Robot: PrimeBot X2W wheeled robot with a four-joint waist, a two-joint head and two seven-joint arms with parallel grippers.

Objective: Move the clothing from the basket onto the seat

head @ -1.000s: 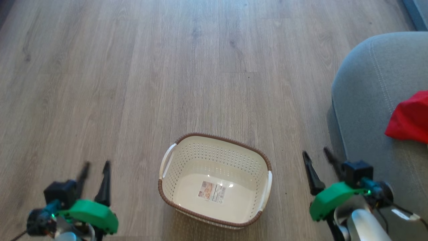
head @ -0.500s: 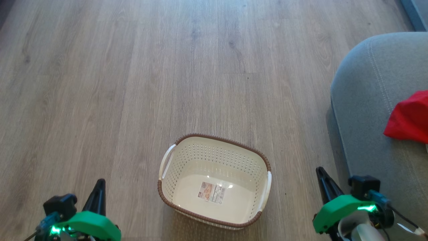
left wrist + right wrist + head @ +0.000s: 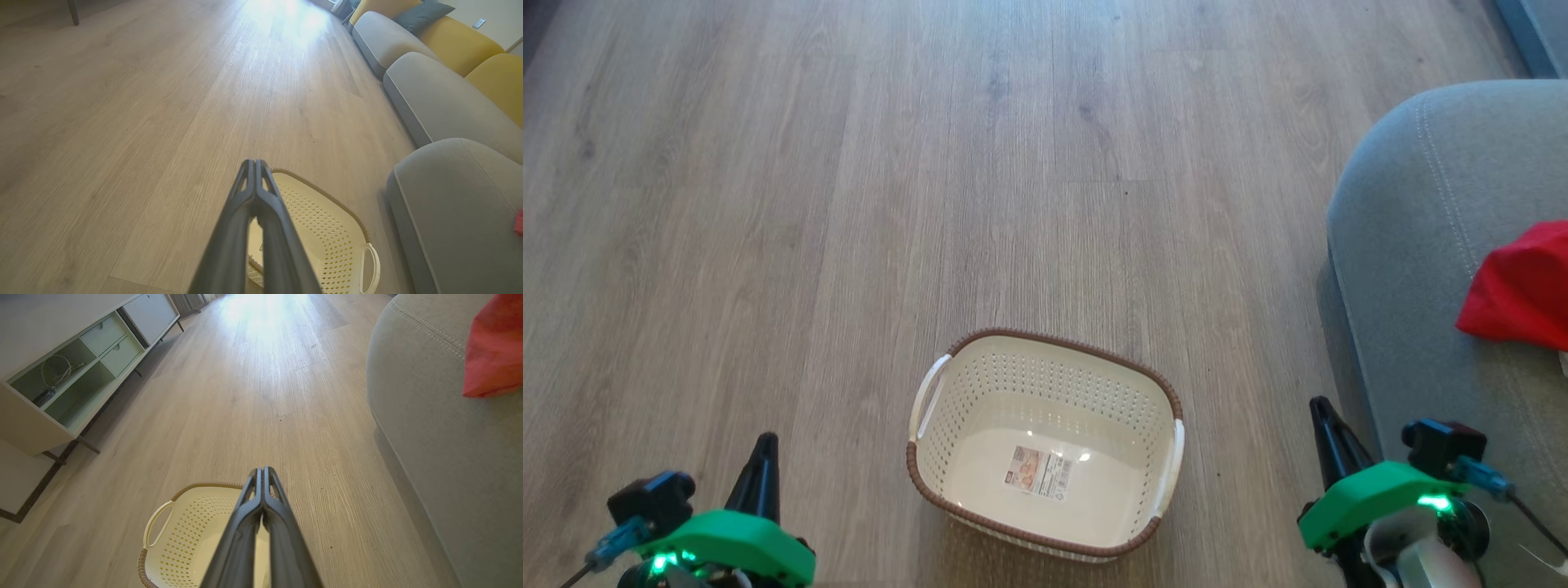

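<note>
Since a second earlier, both hands had drawn back toward the lower edge and pressed their fingers together. The left hand [image 3: 765, 443] and right hand [image 3: 1319, 406] were clenched on nothing, either side of the small oval cream perforated plastic basket [image 3: 1045, 371], its floor label in plain sight. Pale wood-plank floor [image 3: 849, 204] spread wide beyond it. Near the basket's right rose the rounded edge of the large grey upholstered seat [image 3: 1413, 269]. The bright red clothing [image 3: 1519, 286] lay on it, cut off by the head view's right edge.

Red clothing [image 3: 1519, 286], grey seat [image 3: 1413, 245], cream basket [image 3: 1045, 384]
</note>
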